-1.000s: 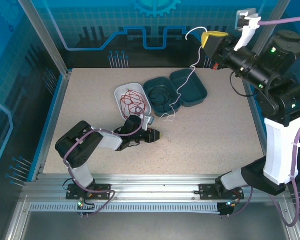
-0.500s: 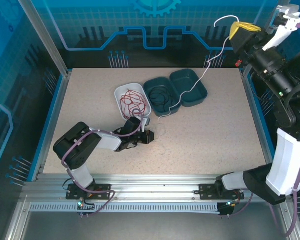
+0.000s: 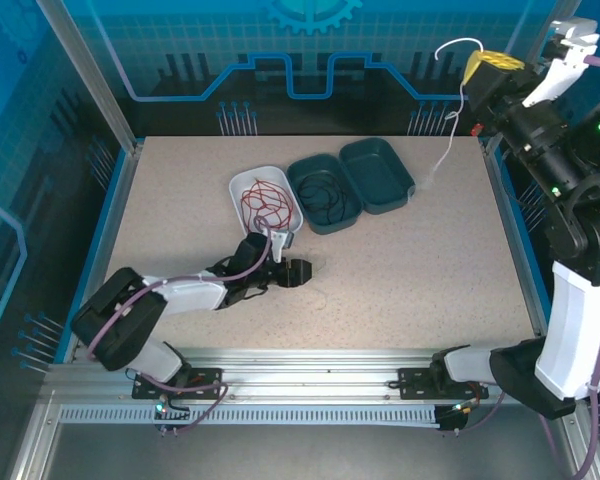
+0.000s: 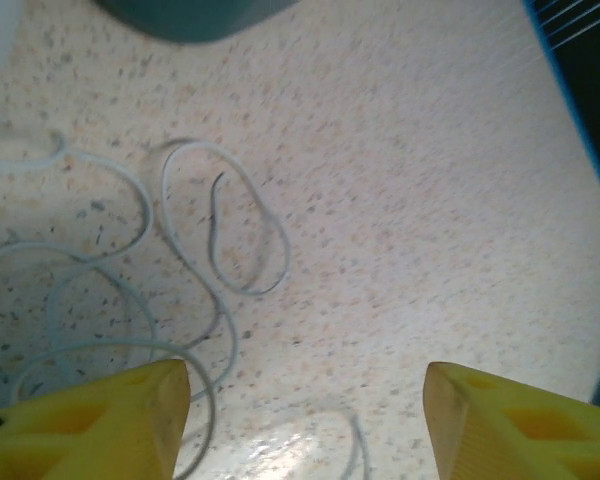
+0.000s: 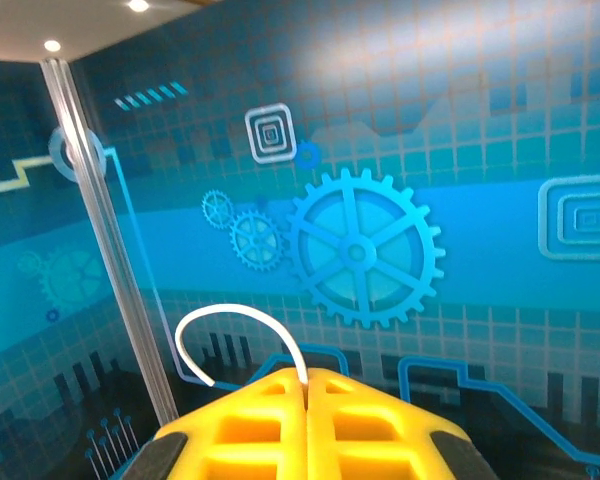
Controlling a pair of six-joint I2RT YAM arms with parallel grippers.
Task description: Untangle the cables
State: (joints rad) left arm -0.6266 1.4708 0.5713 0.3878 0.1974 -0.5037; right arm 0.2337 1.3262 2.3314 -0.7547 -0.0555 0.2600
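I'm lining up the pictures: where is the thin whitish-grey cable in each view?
Top external: thin whitish-grey cable dangles from the right gripper, upper right.
Left wrist: loops on the speckled table, left of centre.
Right wrist: white arc above the shut yellow fingers.
Landmark: blue gear-patterned wall, top and right-wrist views.

Trays: we find a white oval plastic tray (image 3: 233,188) left, dark teal plastic tray (image 3: 292,180) middle, second teal tray (image 3: 380,178) right.
Inside: thin red cable (image 3: 265,203) in the left, thin black cable (image 3: 323,193) in the middle.
Back right: whitish-grey cable (image 3: 450,150) hanging from the right gripper (image 3: 483,68).
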